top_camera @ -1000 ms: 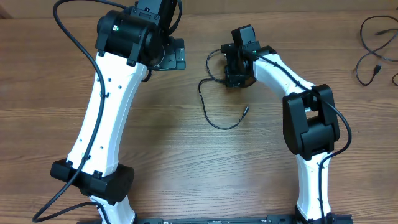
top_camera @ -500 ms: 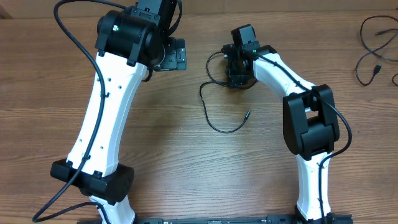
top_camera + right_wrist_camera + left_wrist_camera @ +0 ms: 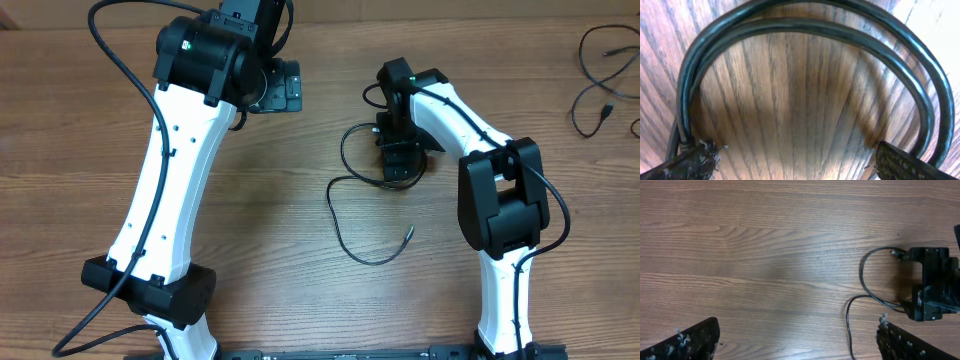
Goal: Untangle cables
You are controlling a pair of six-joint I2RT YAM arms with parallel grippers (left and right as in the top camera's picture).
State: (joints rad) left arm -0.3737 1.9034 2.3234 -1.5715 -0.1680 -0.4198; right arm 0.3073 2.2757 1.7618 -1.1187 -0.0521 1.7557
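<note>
Cable (image 3: 805, 24) loops beneath right tool (image 3: 400, 166), jaws released | left tool (image 3: 799, 326) released, well apart | more cords (image 3: 606, 112) at far-right edge

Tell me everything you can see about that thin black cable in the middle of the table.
The cable is a thin, black, flexible cord, rubbery-looking, lying flat on the wooden table. One end curls in loops under the open right gripper; whether its fingers touch the cord is unclear. From there it sweeps in an open curve toward the robot's base and ends in a small plug that lies free on the wood.
</note>
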